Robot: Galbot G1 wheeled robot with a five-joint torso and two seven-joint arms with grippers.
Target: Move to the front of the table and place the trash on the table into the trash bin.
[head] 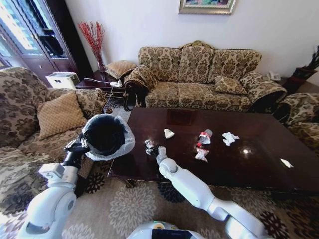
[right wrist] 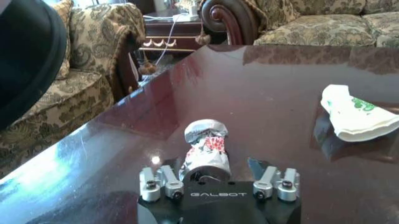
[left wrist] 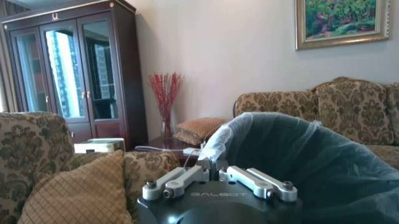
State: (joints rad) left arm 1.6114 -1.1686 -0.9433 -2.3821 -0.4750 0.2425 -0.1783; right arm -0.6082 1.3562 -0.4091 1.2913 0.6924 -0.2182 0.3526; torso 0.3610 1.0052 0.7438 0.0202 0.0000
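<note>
Floral sofas ring a dark, glossy table (head: 259,164) in a sitting room, and the robot stands at the table's near edge.

On the table, the right gripper (head: 160,152) is low over the near-left corner of the top, its fingers spread with a small crumpled foil-and-red scrap (right wrist: 206,147) lying between them, not yet pinched. To do this pick well, I judge the fingers should settle right down to the wood before closing, so the flat scrap is caught across its middle rather than pushed along the slick surface; then lift straight up before swinging left.

Off to the left, the left gripper (head: 79,146) is clamped on the rim of the bin (head: 105,135), holding it up just beside the table's left end, its bag-lined mouth tilted toward the robot. Keeping the bin steady and near the table edge would shorten the carry.

Farther out on the top lie the rest of the trash: a white paper piece (head: 169,133) near the middle, a crushed bottle (head: 204,136) with a red label, a small wrapper (head: 202,155) just nearer than it, a crumpled tissue (head: 230,138) to the right, and a white scrap (head: 286,163) near the right edge.

From the head view the scrap under the right gripper is a small dark-and-white lump; the right wrist view shows its foil and how it sits between the fingers. The left wrist view shows the grip on the bag-covered rim, which the head view leaves unclear.
</note>
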